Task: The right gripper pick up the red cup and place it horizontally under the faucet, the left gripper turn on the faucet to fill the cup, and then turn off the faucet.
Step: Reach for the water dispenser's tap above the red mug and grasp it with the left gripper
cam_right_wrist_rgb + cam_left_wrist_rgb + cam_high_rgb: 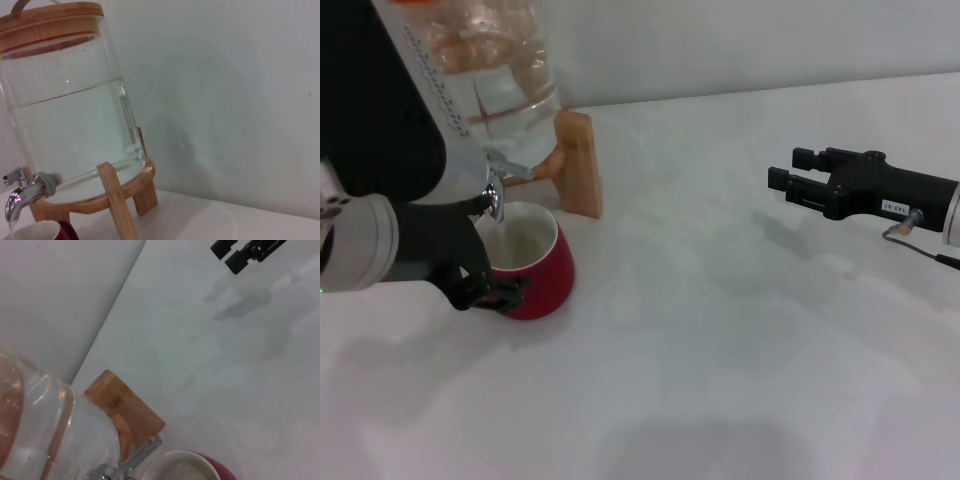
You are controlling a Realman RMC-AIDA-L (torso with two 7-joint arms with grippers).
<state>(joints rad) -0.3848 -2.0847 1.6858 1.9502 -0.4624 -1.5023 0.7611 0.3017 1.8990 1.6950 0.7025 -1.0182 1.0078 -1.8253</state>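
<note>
The red cup (542,270) stands upright on the white table, its white inside open under the faucet (496,190) of the clear water jar (485,70). My left gripper (480,250) is beside the cup, on its left. Its fingers are spread, one up by the faucet and one in front of the cup, well above its base. In the right wrist view the faucet (20,192) hangs over the cup's rim (35,232), and a thin thread of water seems to fall from the spout. My right gripper (790,172) hovers open and holds nothing, far right of the cup.
The jar sits on a wooden stand (578,165) against the back wall, with one leg just behind the cup. White table (720,350) stretches between the cup and my right gripper. The left wrist view shows the stand (125,410) and, far off, the right gripper (242,252).
</note>
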